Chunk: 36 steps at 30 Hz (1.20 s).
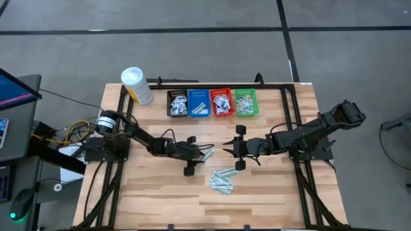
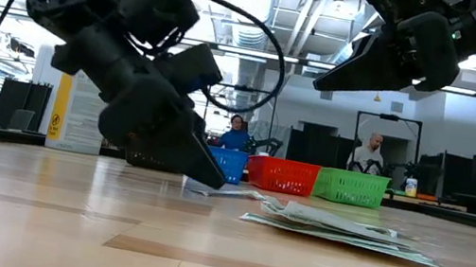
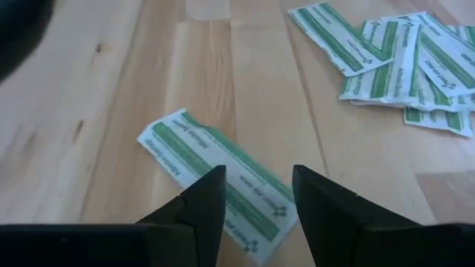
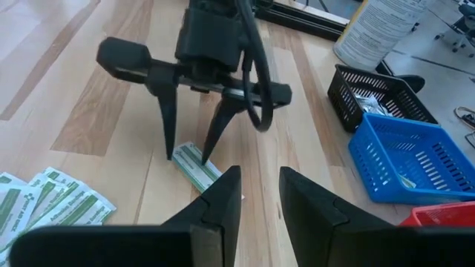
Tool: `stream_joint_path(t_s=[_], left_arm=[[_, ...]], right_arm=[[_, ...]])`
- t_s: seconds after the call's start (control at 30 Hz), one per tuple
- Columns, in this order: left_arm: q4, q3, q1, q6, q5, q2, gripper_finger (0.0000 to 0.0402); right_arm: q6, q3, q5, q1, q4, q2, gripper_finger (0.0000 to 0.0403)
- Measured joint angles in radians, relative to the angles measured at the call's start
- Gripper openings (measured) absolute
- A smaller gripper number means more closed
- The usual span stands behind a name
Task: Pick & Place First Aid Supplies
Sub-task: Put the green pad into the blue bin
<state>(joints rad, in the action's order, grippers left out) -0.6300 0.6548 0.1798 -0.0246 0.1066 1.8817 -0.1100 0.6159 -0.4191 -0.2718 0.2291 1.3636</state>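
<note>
Presently we list the left gripper [image 4: 189, 152]: fingers parted and pointed down at the table, straddling one end of a single green-striped strip [image 3: 215, 178], which lies flat on the wood and is not lifted. We judge the step to be the pick of this strip; the next move calls for the fingers to close squarely on its thin edge, then for a carry to the blue basket [image 1: 246, 102], where similar green print seems to lie. Left arm: reaching from the left side towards mid-table, wrist bent low so the fingertips sit at the surface. Right gripper [image 1: 239, 147]: raised above the table just opposite, fingers partly apart with nothing between them, its arm stretched in from the right side and waiting. Remaining stock: a loose pile of green strips [image 1: 222, 181] near the front of the table, beside and apart from the single strip. At the far edge, in a row: black basket [image 1: 178, 103], blue basket [image 1: 198, 102], red basket [image 1: 221, 102] and the green one, each holding packets; a white tub [image 1: 136, 85] stands beside the black.
</note>
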Motion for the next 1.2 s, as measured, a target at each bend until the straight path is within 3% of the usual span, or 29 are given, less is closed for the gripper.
stream_joint_path(t_s=[0.47, 0.97, 1.2], left_arm=[[-0.02, 0.001, -0.041, 0.156, 0.023, 0.088, 0.0148], [-0.019, -0.003, -0.036, 0.164, 0.009, 0.084, 0.0011], [-0.041, -0.007, -0.035, 0.137, 0.009, 0.087, 0.0006]], right_arm=[[0.006, 0.0, 0.0, 0.0, -0.009, 0.0, 0.0088], [0.006, 0.0, 0.0, 0.0, -0.009, 0.0, 0.0088], [0.006, 0.0, 0.0, 0.0, -0.009, 0.0, 0.0088]])
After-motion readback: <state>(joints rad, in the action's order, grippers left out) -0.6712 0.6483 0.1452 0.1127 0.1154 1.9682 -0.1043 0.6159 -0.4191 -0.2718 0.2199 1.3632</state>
